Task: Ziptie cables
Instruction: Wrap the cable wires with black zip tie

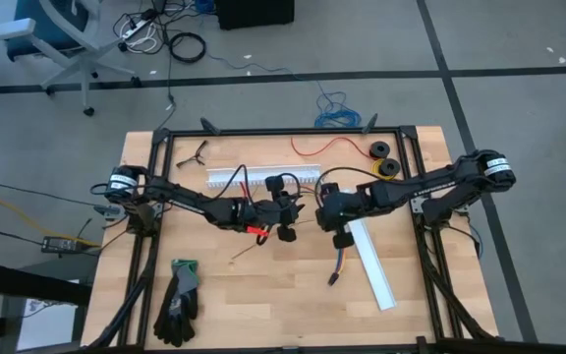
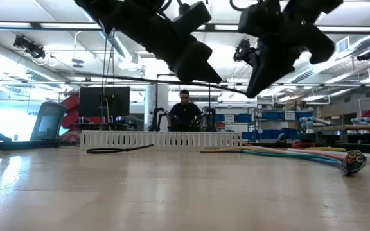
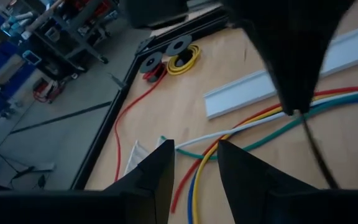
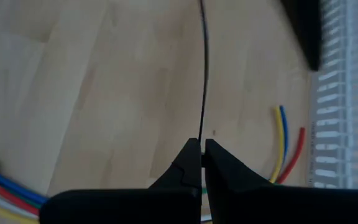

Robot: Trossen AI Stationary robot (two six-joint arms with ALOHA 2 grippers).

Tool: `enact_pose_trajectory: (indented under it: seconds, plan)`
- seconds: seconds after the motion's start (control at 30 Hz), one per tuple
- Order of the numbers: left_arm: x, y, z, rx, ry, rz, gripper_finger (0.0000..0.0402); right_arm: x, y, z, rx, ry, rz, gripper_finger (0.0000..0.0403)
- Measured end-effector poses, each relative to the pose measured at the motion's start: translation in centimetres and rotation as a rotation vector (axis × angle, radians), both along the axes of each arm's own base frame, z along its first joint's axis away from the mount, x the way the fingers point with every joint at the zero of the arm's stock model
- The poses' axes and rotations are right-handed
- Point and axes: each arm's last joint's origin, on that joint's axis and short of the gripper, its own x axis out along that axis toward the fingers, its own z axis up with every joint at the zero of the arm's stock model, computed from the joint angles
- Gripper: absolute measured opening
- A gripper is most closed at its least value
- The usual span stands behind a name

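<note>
The cables [image 2: 288,154] lie flat on the wooden table, a bundle of thin coloured wires ending at a small dark connector [image 2: 354,162] toward the near right. Their loose ends [image 4: 284,143] curl beside the slotted channel. Both grippers hover above the bundle at the table's middle. My left gripper [image 3: 196,158] is open, and the cables [image 3: 260,124] show on the table through the gap between its fingers. My right gripper [image 4: 202,146] faces it, shut on a thin black zip tie [image 4: 204,74]. My right gripper pinches the zip tie by one end [image 4: 202,138] between its two fingertips, slanting down from the table's right. The strip runs on along the line of the fingers. In the left wrist view it hangs below the gripper [image 3: 316,149], clear of the table.
A white slotted channel [image 1: 258,177] lies at the far middle, and a plain white channel piece [image 1: 371,265] at the near right. Wire spools [image 1: 381,159] and a long red wire [image 1: 332,146] sit at the far right. Black gloves [image 1: 178,300] lie near left. A person [image 2: 185,109] sits beyond the table.
</note>
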Motion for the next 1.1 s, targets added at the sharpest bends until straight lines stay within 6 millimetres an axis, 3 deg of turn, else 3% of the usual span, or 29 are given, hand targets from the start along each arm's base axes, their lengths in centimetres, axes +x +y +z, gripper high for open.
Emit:
enact_pose_trajectory:
  seconds: [0.2, 0.37, 0.67, 1.1]
  plan:
    - [0.3, -0.1, -0.4, -0.022, -0.006, -0.005, 0.0133, 0.7, -1.2, 2.1, 0.017, -0.029, -0.016, 0.0000]
    - [2.0, -0.3, -1.0, -0.053, 0.027, -0.027, 0.0133, 0.9, -1.9, 3.0, 0.005, 0.006, -0.024, 0.0000]
    - [4.7, -0.5, -0.5, -0.026, 0.171, 0.010, 0.0133, 1.0, -2.1, 1.4, 0.003, 0.175, -0.032, 0.0000]
    - [5.2, -0.4, -0.5, -0.116, 0.146, 0.011, 0.0118, 1.0, -2.1, 1.4, -0.013, 0.174, -0.031, 0.0000]
